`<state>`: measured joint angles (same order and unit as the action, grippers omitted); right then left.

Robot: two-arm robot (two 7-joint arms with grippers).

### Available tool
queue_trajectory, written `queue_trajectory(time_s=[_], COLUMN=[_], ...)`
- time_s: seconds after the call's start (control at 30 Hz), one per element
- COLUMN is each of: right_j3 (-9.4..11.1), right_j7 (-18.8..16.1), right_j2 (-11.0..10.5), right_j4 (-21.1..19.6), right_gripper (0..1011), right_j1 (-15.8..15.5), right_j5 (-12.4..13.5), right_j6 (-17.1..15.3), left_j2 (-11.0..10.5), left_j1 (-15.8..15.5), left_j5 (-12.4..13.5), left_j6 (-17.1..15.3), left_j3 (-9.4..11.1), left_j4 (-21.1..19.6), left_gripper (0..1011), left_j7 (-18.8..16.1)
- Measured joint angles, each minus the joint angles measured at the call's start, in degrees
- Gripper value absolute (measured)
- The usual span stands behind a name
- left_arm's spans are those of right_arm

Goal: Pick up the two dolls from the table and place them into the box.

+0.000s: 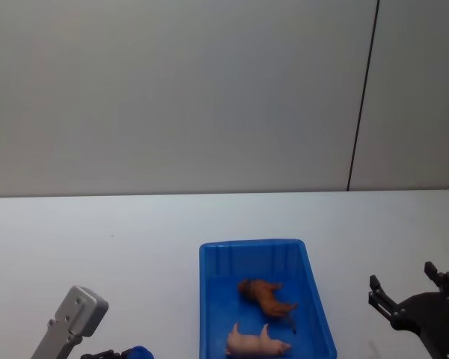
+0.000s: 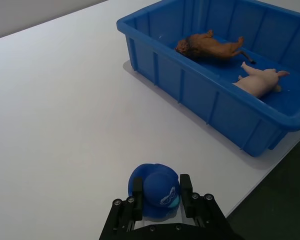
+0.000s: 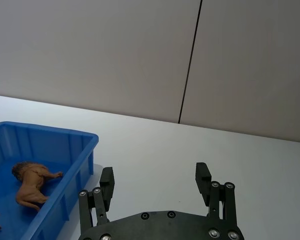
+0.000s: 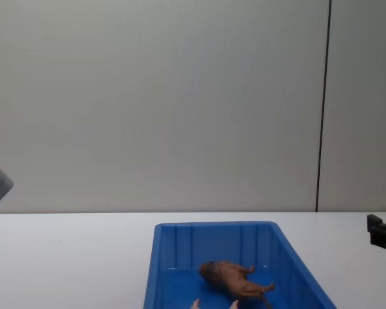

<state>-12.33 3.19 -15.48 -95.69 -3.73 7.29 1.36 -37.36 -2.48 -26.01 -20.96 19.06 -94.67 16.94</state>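
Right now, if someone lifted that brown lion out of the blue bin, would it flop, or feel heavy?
The lion would probably stay stiff: its legs and thin tail stick straight out though it lies on its side. It looks light, being far smaller than the bin. Its smooth, uneven body might slip or twist in a pinch.

**Black grippers, one pale grey arm link**

The right gripper (image 3: 156, 180) is matte black: two blocky fingers (image 3: 107, 181) on a curved black palm plate studded with small silver screw heads. The left gripper (image 2: 161, 192) is built alike, black with silver screws along its finger mounts. The left arm (image 1: 69, 321) shows a light grey, boxy link with rounded corners and what may be two small dark fastener holes.
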Motion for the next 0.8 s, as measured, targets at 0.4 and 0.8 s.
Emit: queue_trajectory(time_s=[0.4,0.8], right_j3=[0.0,0.0], right_j7=[0.0,0.0], right_j2=[0.0,0.0], right_j4=[0.0,0.0], right_gripper=[1001,1001], right_j1=[0.0,0.0], right_j5=[0.0,0.0], right_j6=[0.0,0.0], left_j2=[0.08,0.41], left_j1=[0.55,0.49], left_j5=[0.68,2.12], left_j6=[5.72,12.04], left_j3=[-0.1,-0.54], left_j4=[-0.15,-1.62], left_gripper=[351,287], left_j7=[-1.02,-2.64])
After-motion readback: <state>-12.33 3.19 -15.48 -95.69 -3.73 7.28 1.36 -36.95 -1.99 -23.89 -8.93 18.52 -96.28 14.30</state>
